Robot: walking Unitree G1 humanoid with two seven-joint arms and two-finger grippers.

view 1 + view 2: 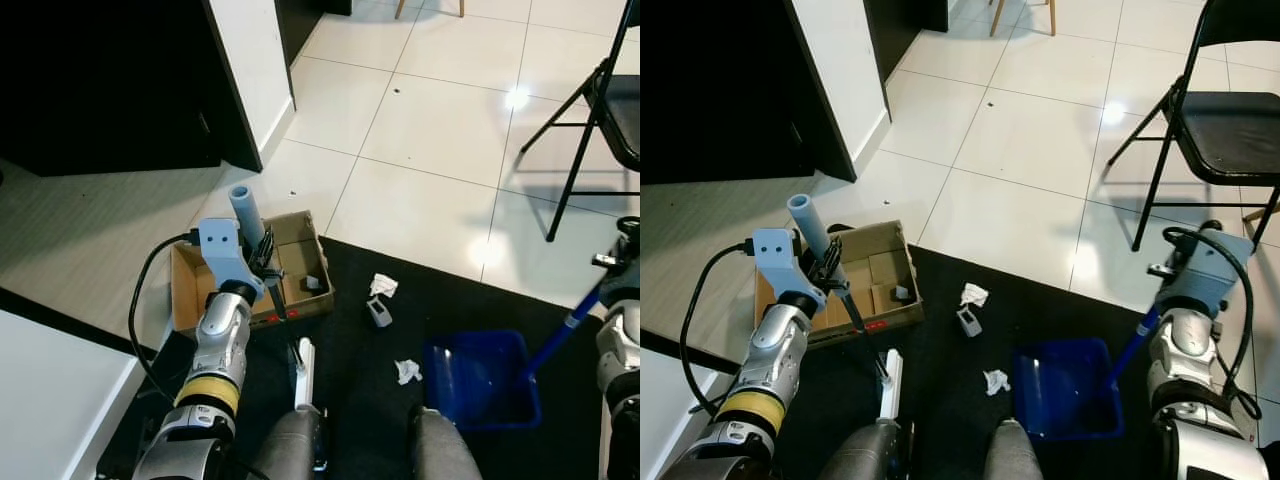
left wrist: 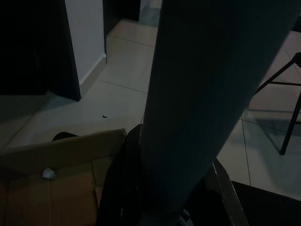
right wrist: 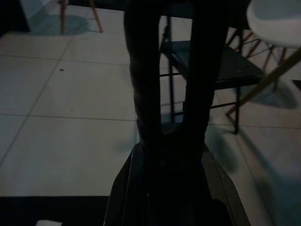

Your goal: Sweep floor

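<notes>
Nearest the head camera stood the robot's two grey legs (image 1: 300,445) on the black mat (image 1: 350,300), and the mat serves as the landmark here. In the left eye view the left claw (image 1: 263,252) was clamped on the broom (image 1: 284,310), whose grey handle rose above the claw and whose white head (image 1: 304,375) rested on the mat just ahead of the legs, set low, probably so it could push litter sideways. On the mat's middle lay two crumpled paper scraps (image 1: 383,285) and a small grey object (image 1: 378,313), one scrap right against the object and the other apart, between the broom head and the blue dustpan (image 1: 480,380); the pan sat flat on the mat's right part, likely as the catcher. A cardboard box (image 1: 215,280) sat at the mat's far left edge. In the right eye view the right claw (image 1: 1170,290) was up at the top of the dustpan's blue handle (image 1: 1130,350), but whether its fingers were closed on it I cannot tell. A black folding chair (image 1: 1220,120) stood on the tiled floor (image 1: 1020,130) beyond the mat. The left wrist view showed the thick handle close up over the box, gripped. The right wrist view was dark, looking along that claw's two fingers (image 3: 146,94) toward the chair.
</notes>
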